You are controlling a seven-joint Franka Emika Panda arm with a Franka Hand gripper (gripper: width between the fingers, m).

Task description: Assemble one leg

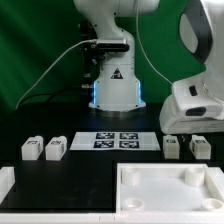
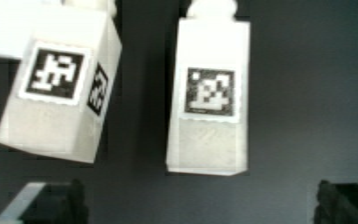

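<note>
We see the gripper [image 2: 197,204] spread wide over two white pieces — a tilted leg [image 2: 60,92] just beside a straight leg [image 2: 211,95], apparently not touching.

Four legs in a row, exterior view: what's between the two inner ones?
Only the marker board, lying flat between the inner leg on the exterior view's left and the inner leg on the exterior view's right. The wrist view shows only a corner of it.
</note>
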